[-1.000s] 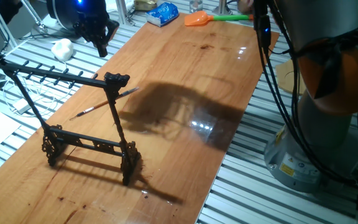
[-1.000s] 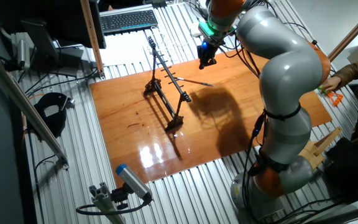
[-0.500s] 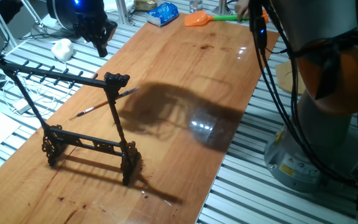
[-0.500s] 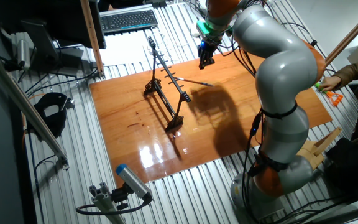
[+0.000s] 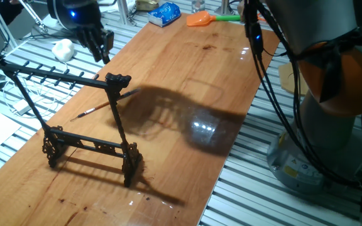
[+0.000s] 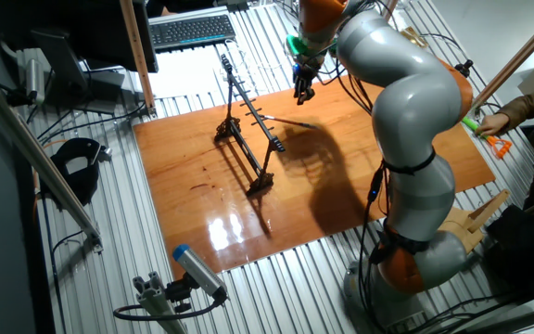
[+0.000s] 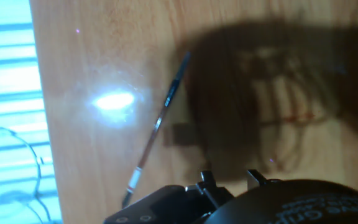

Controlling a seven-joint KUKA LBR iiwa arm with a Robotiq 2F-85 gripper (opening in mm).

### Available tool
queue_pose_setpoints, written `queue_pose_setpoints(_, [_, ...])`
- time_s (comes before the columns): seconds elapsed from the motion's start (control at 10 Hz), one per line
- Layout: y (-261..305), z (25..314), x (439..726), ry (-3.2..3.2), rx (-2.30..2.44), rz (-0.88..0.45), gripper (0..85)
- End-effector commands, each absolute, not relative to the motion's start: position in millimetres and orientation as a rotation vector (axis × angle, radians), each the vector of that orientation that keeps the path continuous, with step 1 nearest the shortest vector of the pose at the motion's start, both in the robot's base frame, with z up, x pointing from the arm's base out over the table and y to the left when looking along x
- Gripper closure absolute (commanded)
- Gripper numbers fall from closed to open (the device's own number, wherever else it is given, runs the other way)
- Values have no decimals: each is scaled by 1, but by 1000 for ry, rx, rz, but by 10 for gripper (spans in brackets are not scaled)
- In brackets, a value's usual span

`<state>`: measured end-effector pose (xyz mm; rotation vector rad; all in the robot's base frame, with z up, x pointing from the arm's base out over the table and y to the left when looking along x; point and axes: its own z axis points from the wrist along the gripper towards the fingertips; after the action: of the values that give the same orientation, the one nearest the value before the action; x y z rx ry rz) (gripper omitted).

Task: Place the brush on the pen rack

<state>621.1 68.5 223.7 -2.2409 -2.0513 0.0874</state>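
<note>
the thin, reddish-brown-shafted brush with its dark tip lies flat on the orange-brown wooden tabletop, passing behind the near upright of the tall black metal pen rack with its peg-lined top bar. in the hand view the brush runs on a slant across bare wood, apart from everything else. it looks feather-light and stiff, and so slim and low to the board that i'd guess it will roll or skid if nudged. to my eye the fair place to take it is the middle of the shaft, fingers set across it, well away from the soft bristle end, which would crush.

the black two-finger gripper hangs in the air above the far edge of the table, off to one side of the rack's top bar and clear of the brush. it carries nothing and touches nothing. its fingers seem slightly parted, but whether they are spread enough i honestly cannot tell from here. in the other fixed view the gripper sits above the table beyond the rack.
</note>
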Motion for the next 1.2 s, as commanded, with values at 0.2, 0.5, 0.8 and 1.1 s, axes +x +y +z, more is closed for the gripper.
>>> queue_pose_setpoints(0.2, [65, 211, 628, -2031, -2270, 88, 340])
queue_pose_setpoints(0.5, [60, 204, 629, -2036, -2264, 72, 340])
queue_pose_setpoints(0.8, [53, 192, 632, -2044, -2282, 56, 340])
queue_pose_setpoints(1.1, [47, 183, 632, -2050, -2290, 39, 340])
